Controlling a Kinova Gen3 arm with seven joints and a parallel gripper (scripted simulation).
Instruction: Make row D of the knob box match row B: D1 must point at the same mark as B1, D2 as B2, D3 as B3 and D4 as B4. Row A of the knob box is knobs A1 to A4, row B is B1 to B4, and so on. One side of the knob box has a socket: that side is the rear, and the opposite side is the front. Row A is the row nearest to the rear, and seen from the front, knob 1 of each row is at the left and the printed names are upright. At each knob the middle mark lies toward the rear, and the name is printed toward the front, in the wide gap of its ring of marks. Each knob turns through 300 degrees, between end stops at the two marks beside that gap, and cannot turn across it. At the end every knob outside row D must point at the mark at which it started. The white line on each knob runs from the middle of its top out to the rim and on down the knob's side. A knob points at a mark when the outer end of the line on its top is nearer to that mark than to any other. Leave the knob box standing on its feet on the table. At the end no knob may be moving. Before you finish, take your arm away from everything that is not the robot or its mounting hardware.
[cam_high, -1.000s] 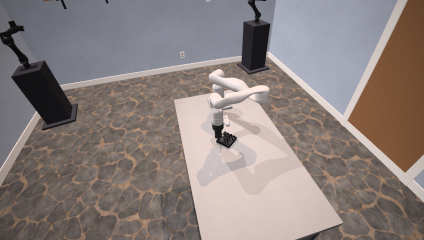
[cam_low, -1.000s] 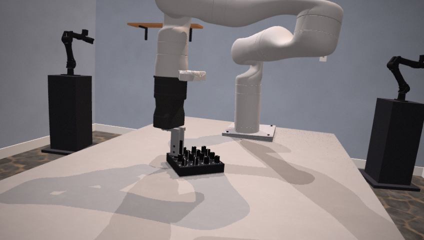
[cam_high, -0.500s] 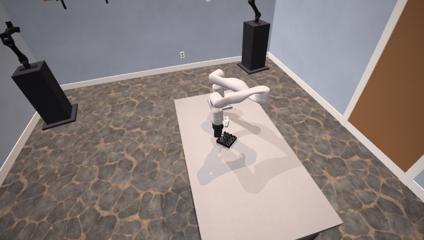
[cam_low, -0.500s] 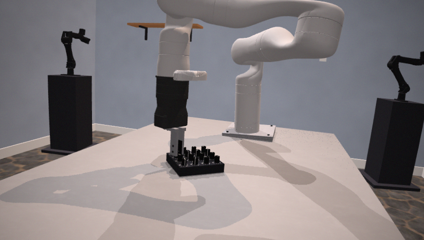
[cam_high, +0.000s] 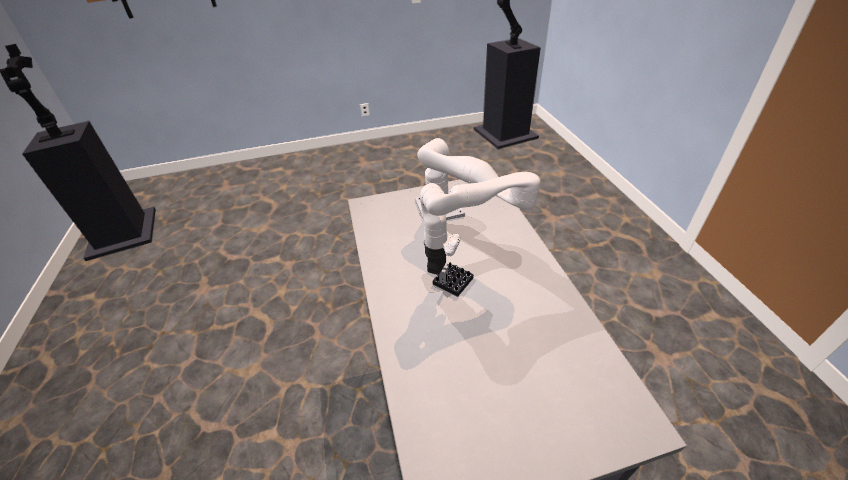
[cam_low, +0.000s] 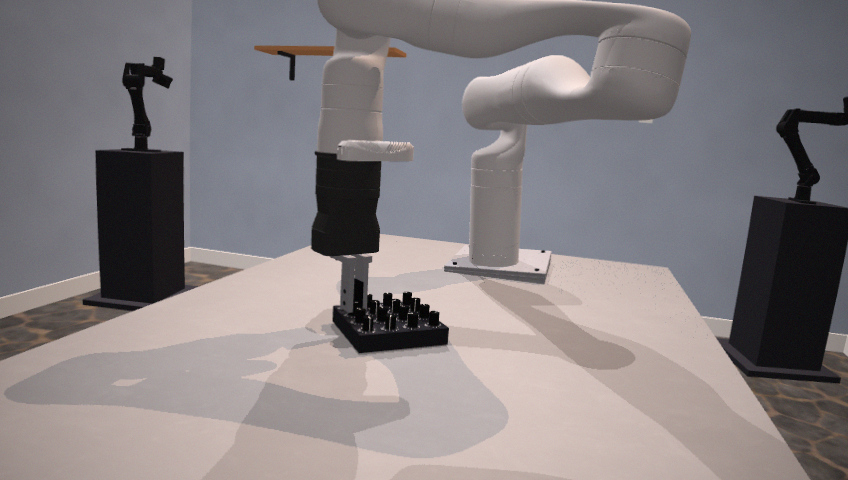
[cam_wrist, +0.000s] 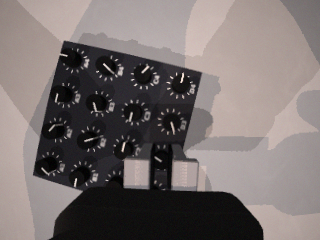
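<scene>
The black knob box (cam_high: 462, 283) (cam_low: 386, 340) (cam_wrist: 87, 80) stands on its feet on the table (cam_high: 535, 368) (cam_low: 595, 386), with four rows of small black knobs that have white lines. In the wrist view it sits turned, and the printed names are small. My gripper (cam_high: 443, 272) (cam_low: 355, 297) (cam_wrist: 161, 159) points straight down at the box's left rear edge as the exterior view shows it. It is shut on a knob (cam_wrist: 162, 158) in an outer row, second from the corner. The corner knob beside it is hidden under the gripper.
The arm's base (cam_low: 498, 264) is bolted to the table behind the box. Black pedestals with camera arms (cam_low: 139, 226) (cam_low: 788, 285) stand on the floor to the left and right of the table.
</scene>
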